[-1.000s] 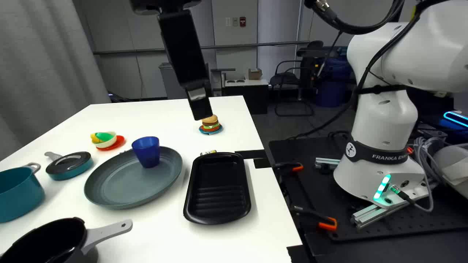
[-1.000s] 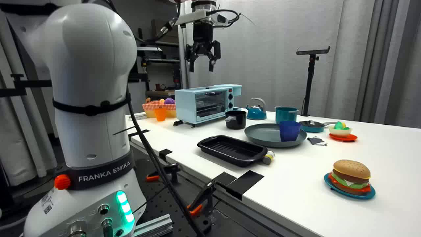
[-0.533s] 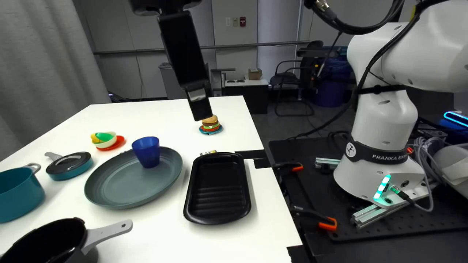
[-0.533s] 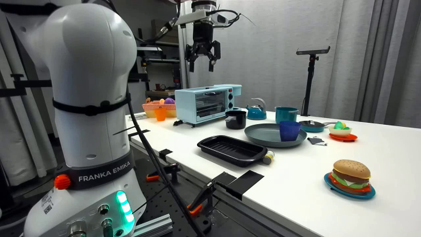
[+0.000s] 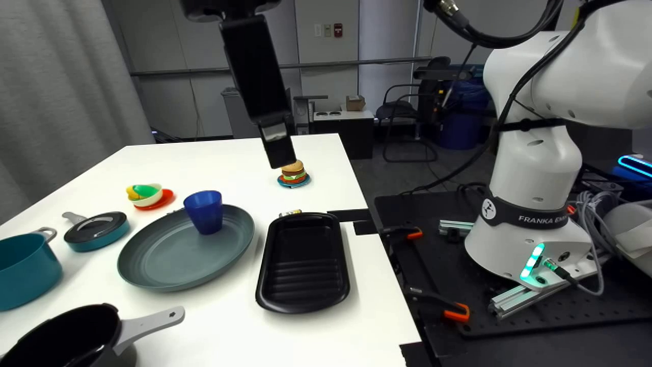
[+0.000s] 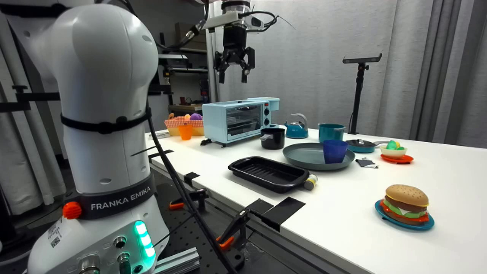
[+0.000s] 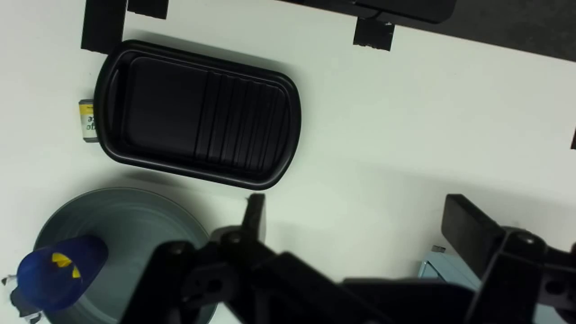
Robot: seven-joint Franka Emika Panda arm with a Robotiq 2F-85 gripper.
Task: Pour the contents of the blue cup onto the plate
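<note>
The blue cup point(image 5: 205, 211) stands upright on the plate point(image 5: 170, 260), near its rim. The cup point(image 6: 335, 152) and the grey-teal plate point(image 6: 304, 155) show in both exterior views. In the wrist view the cup point(image 7: 42, 281) is at lower left on the plate point(image 7: 139, 225), with yellow pieces point(image 7: 61, 259), the contents, inside it. My gripper point(image 6: 233, 78) hangs high above the table, pointing down, apart from the cup. In the wrist view its fingers point(image 7: 355, 200) are wide apart with nothing between them.
A black grill pan point(image 5: 303, 265) lies beside the plate, with a small can point(image 6: 311, 182) at its end. A toaster oven point(image 6: 243, 120), a black pot point(image 6: 272, 139), a teal pot point(image 5: 25, 270), a small round pan point(image 5: 97, 230) and a toy burger point(image 6: 406, 203) stand around.
</note>
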